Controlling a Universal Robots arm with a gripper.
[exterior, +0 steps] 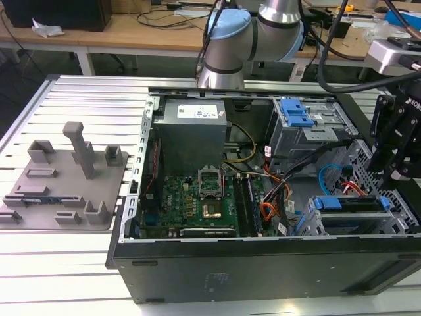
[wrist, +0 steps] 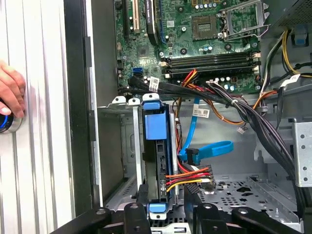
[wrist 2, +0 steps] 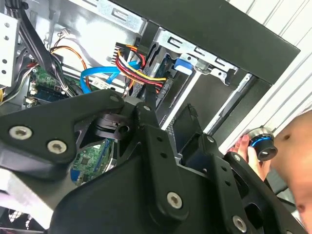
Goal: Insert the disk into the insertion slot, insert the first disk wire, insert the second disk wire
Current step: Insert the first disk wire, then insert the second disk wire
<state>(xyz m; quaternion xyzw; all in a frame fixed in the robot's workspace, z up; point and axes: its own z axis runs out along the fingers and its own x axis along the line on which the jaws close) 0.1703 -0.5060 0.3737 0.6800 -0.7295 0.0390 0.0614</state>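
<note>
Judging step: disk part looks done, wire work in hand. The claw (wrist: pixel 164 202) is open, holding nothing, astride the disk (wrist: pixel 157 146), which stands edge-on, blue-framed, inside the slot (wrist: pixel 127 146). Just beside: red-orange wire (wrist: pixel 187 176), then looped light-blue cable (wrist: pixel 214 147); seating unclear. Next calls for narrow pinch on small plug.

The gripper (exterior: pixel 395 164) was cut off at the exterior view's right edge, and the disk (exterior: pixel 348 203) showed little but its blue rim there. In the first wrist view a person's hand (wrist: pixel 10 95) ran off the edge; the plug of the first disk wire (wrist: pixel 187 176) was perhaps too small to judge.
</note>
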